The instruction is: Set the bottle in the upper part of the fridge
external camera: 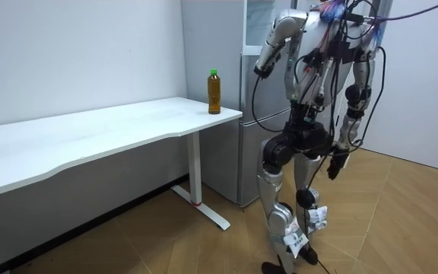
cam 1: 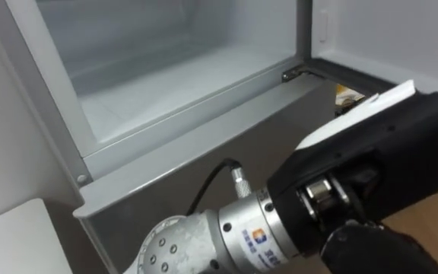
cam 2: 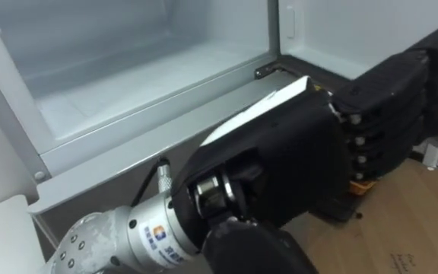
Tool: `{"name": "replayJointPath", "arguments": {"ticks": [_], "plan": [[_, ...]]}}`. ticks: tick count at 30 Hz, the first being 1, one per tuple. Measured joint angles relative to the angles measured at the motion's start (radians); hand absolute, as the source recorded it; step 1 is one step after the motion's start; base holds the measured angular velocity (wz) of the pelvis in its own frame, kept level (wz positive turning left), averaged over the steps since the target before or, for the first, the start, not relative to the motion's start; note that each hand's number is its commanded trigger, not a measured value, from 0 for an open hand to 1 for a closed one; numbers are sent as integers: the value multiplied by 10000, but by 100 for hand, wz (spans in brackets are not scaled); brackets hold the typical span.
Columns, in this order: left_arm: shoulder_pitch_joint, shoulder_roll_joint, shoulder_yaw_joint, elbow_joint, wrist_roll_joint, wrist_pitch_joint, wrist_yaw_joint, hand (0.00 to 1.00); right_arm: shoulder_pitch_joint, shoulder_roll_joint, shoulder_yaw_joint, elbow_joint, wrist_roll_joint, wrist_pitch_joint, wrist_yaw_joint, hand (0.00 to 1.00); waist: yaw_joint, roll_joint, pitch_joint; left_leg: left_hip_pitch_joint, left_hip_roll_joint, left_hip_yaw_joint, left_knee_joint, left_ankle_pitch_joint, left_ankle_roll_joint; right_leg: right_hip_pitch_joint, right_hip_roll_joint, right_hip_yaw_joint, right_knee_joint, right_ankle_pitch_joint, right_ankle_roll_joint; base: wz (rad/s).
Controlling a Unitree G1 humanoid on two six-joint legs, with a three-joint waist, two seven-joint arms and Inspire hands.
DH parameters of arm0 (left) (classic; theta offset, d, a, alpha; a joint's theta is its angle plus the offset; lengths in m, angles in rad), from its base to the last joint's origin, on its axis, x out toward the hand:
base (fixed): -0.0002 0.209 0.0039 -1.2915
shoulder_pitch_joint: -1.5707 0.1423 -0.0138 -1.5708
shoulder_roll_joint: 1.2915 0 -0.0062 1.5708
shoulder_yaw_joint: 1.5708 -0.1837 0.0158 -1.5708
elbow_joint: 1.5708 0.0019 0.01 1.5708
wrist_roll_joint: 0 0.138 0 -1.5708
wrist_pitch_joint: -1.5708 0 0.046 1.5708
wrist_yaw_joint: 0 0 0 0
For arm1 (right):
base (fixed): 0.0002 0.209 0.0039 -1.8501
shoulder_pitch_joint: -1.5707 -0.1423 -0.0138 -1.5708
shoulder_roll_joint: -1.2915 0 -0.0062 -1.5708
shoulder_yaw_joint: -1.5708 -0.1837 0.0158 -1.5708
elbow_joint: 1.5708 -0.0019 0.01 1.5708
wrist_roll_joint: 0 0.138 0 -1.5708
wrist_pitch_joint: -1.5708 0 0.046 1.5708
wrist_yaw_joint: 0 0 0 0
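— Where do we see the bottle (external camera: 214, 91)?
— Upright on the white worktop (external camera: 128, 125), at the end nearest the fridge (cam 1: 204, 144), whose upper compartment (cam 1: 166, 84) stands open.
— And our hands?
— The left hand (cam 2: 280, 156) is raised before the fridge, fingers (cam 2: 382, 122) relaxed, holding nothing. The right hand (external camera: 334, 166) hangs low; it is open.

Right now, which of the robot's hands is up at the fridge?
The left hand, held up before the open fridge; the right hand hangs low beside its leg.
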Motion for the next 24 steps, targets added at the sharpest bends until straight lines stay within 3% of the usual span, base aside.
{"name": "replayJointPath", "arguments": {"ticks": [7, 12, 15, 19, 24], "plan": [[3, 140, -1, 31, -13, -163, 207, 0, -75, -2, 0, -14, -4, -93, -107, 0, 96, -55, 38, -25, -47, -91, -4, -27, -45, -52, -5, -189, -27, -4, -6, 10], [23, 206, -1, -154, -13, -175, 204, 0, -63, 2, 19, -10, 21, -99, -219, 0, 113, -122, 78, -191, -60, -336, -26, -26, -44, -105, -74, -583, -17, -1, -2, 20], [43, 206, 2, -291, 56, -176, 177, 0, 0, 47, 300, -23, 116, -103, -250, 0, 472, -159, 84, -206, -75, -525, -32, -23, -43, -68, -105, -758, -4, 3, -7, 16], [162, 428, 19, -463, 114, -176, 173, 0, -20, 327, 309, -22, 94, -220, -277, 0, 832, -203, 75, -214, -106, -806, -133, -20, -43, 10, -148, -1037, 8, 5, -7, 20], [962, 722, 369, -1363, 514, -174, 243, 0, 36, 472, 370, -8, 67, -242, -305, 0, 1118, -398, 11, -296, -113, -1166, -126, -19, -44, 137, -182, -1392, -97, 1, -8, 22]]}}
